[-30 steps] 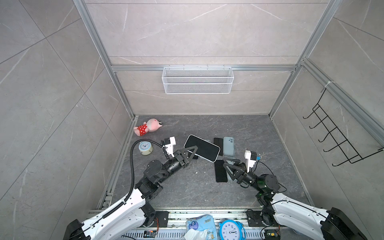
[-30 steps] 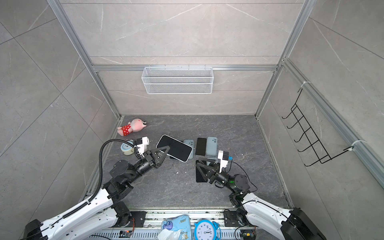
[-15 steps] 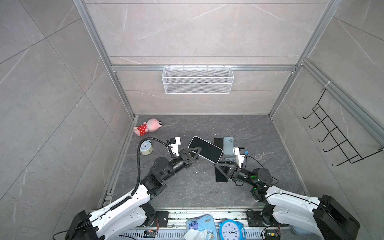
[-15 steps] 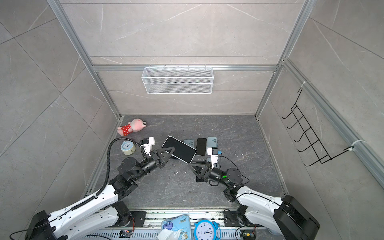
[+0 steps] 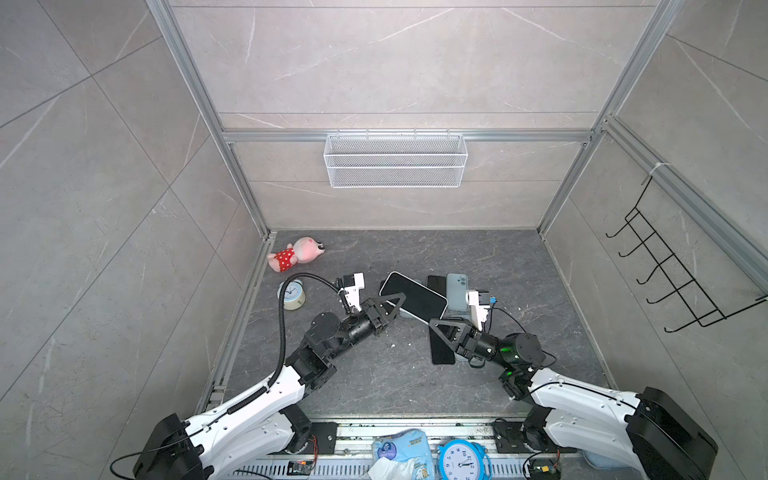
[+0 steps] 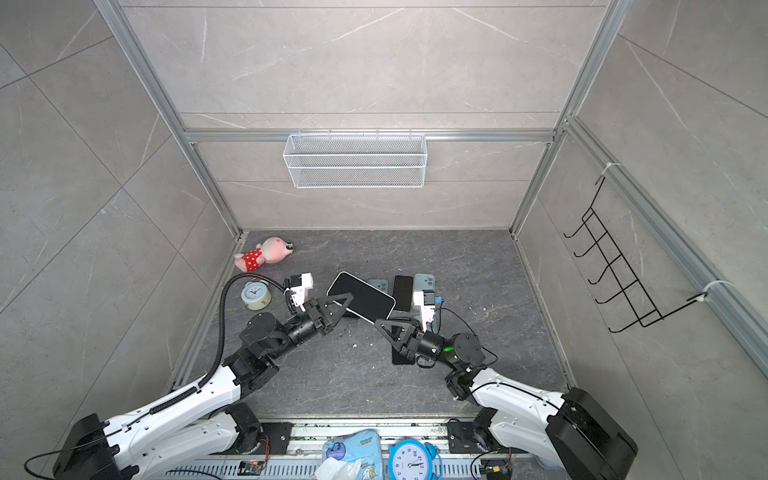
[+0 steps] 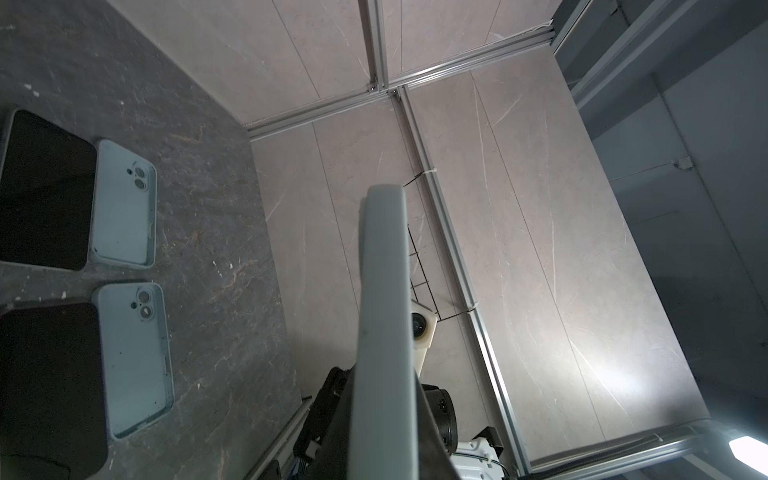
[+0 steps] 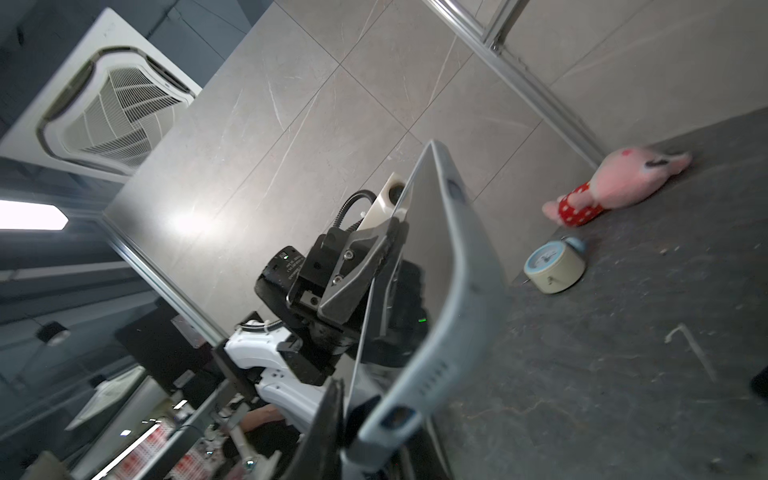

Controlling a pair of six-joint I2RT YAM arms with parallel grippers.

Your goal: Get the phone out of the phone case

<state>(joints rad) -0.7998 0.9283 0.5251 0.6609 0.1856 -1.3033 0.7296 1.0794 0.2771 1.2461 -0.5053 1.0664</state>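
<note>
Right wrist view shows the phone (image 8: 428, 208) close and almost edge-on, seated in its pale blue phone case (image 8: 461, 291). A dark finger (image 8: 328, 432) presses the screen side at the nearest corner, and whatever backs it behind the case is hidden. That finger belongs to the right gripper (image 5: 434, 323), whose jaws are pinched down on the corner of the cased phone that faces the right arm. The left gripper (image 5: 397, 301) has its jaws closed across the side of the phone that faces the left arm, one finger lying on the glass and the other under the case. In both top views the phone hangs between the two arms near the middle of the workspace, screen up and tilted, lifted off the grey floor (image 5: 374, 382). The left wrist view shows two bare dark phones (image 7: 45, 191) and two empty pale blue cases (image 7: 124, 203) lying flat on the floor in side-by-side pairs. In a top view these lie to the right of the held phone and partly under the right gripper. A plush toy (image 5: 296, 255) and a small alarm clock (image 5: 292, 294) sit well apart from it, by the left wall.
</note>
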